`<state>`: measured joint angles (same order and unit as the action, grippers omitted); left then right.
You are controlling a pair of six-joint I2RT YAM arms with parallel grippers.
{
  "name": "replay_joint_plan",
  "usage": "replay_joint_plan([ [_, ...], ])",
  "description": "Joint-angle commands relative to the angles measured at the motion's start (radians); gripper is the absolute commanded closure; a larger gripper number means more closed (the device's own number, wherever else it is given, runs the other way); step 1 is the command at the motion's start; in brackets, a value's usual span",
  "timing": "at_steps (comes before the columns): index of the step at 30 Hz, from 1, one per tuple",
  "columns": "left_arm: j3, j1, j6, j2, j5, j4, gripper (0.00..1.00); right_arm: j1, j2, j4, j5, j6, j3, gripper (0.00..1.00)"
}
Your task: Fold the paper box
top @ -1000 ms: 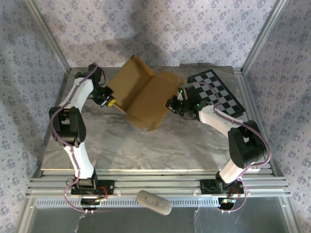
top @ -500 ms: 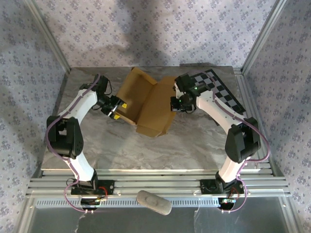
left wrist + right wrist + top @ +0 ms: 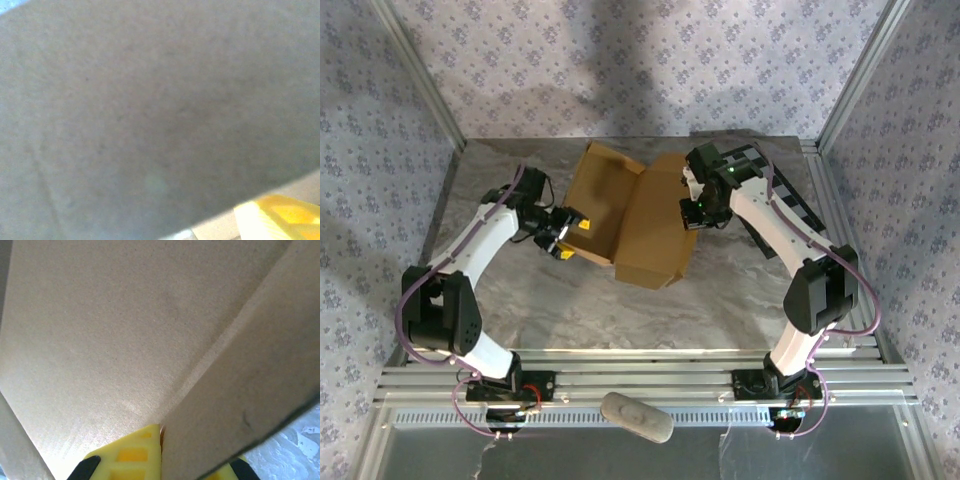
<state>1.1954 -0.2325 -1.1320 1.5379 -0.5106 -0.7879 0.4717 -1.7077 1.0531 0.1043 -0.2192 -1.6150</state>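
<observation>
Your desk is a grey marble-patterned slab; in the right wrist view a corner of it shows at the lower right. At its far right a black-and-white checkerboard panel lies flat, partly covered. Along the near edge you have ribbed aluminium rails, and on them, about midway, rests a pale grey oblong object. Floral lilac wallpaper lines the back and sides, with slanted metal posts at the left and right.
</observation>
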Motion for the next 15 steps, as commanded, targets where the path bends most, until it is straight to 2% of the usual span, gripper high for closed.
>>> replay_joint_plan([
  [1, -0.044, -0.026, -0.104, -0.011, -0.018, 0.061, 0.31, 0.0, 0.003, 0.043, 0.065, -0.011, -0.048, 1.0],
  [5, -0.114, -0.063, -0.187, 0.024, 0.018, 0.18, 0.31, 0.026, 0.018, -0.022, 0.128, -0.154, -0.039, 1.0],
  [8, -0.12, -0.081, -0.239, 0.069, 0.091, 0.197, 0.31, 0.057, 0.033, -0.055, 0.13, -0.271, -0.022, 1.0],
  [15, -0.046, -0.123, -0.325, 0.114, 0.251, 0.125, 0.31, 0.113, 0.027, -0.014, 0.059, -0.394, -0.053, 1.0],
])
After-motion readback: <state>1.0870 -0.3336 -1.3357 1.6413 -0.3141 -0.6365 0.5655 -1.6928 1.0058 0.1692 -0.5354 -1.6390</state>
